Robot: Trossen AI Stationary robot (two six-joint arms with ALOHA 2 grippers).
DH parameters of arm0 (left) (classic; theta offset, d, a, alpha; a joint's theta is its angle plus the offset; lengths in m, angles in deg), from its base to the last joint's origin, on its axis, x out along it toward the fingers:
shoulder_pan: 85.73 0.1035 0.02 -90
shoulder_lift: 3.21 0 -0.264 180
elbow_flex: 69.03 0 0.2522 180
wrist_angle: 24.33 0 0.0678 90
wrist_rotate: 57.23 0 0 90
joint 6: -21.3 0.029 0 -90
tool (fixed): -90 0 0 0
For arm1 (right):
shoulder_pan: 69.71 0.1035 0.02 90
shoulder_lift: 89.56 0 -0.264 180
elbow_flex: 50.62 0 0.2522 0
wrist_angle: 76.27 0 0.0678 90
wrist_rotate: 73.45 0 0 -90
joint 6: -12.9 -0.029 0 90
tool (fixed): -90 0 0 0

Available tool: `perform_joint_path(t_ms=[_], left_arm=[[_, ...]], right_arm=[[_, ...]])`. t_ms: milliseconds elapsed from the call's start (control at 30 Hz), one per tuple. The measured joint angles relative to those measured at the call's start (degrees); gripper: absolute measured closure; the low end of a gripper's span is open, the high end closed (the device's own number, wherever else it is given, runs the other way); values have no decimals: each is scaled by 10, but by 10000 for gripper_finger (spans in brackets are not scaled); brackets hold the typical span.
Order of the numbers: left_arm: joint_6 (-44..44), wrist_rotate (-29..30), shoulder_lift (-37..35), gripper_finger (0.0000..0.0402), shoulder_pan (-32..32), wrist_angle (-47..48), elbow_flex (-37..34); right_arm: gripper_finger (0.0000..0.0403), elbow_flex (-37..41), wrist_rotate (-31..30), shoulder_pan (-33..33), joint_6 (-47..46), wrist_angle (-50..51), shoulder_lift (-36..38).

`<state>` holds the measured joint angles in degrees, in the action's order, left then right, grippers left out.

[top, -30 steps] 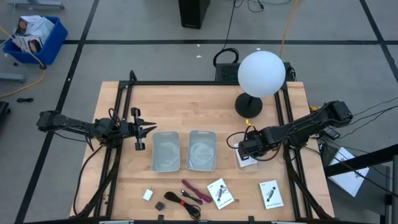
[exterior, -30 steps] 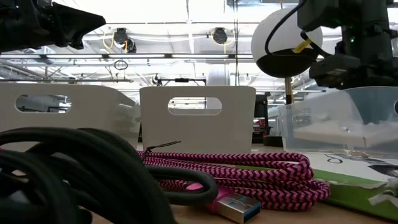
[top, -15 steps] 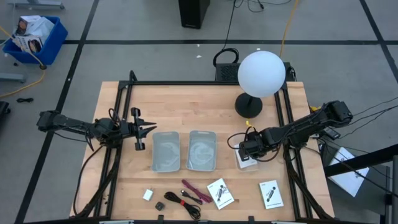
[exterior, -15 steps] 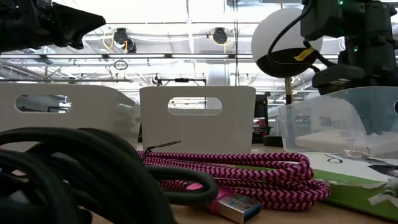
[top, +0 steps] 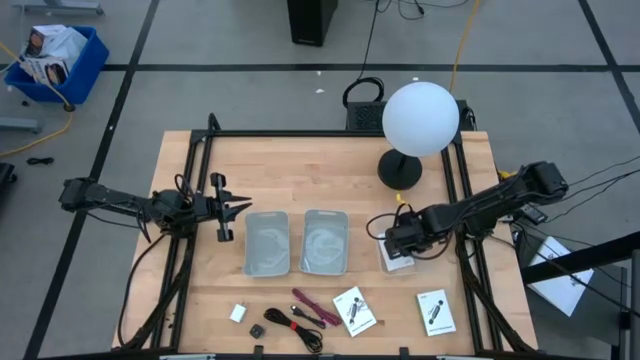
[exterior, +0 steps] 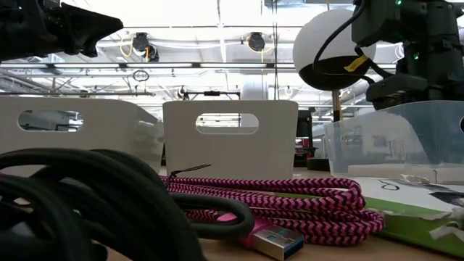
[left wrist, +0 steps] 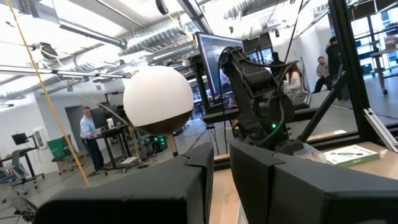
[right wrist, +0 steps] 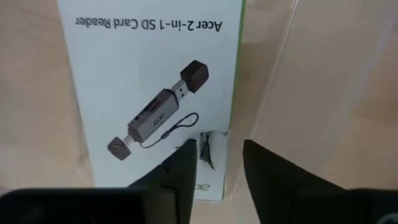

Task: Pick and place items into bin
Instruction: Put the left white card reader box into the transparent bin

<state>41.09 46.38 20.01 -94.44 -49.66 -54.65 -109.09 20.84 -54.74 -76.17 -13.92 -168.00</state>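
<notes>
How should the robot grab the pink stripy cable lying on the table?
Best guess: grip the pink cable across its bundled middle, coming straight down from above. It lies flat on the table in folded loops, so its strands lie together there. The black cable lies close beside it, so fingers should straddle only the pink strands. The left gripper looks freer.

Robotics lab (exposed ducts (left wrist: 149, 38), monitors (left wrist: 217, 59))

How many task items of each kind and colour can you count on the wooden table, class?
White printed cards: 3
Magenta braided cable: 1
Black cable: 1
Small white block: 1
Tiny black piece: 1
Total: 7
</notes>
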Motion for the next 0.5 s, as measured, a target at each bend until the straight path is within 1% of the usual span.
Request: perform_joint_path(t_ms=[133,300,433,500], left_arm=[[0,0,0,339,0,0,0],[0,0,0,339,0,1,0],[0,0,0,339,0,5,0],[0,0,0,339,0,4,0]], right_arm=[[256,-1,-22,0,-1,1,28],[246,-7,-48,0,8,2,87],[250,-7,-82,3,45,-10,147],[258,-7,-111,12,87,-32,174]])
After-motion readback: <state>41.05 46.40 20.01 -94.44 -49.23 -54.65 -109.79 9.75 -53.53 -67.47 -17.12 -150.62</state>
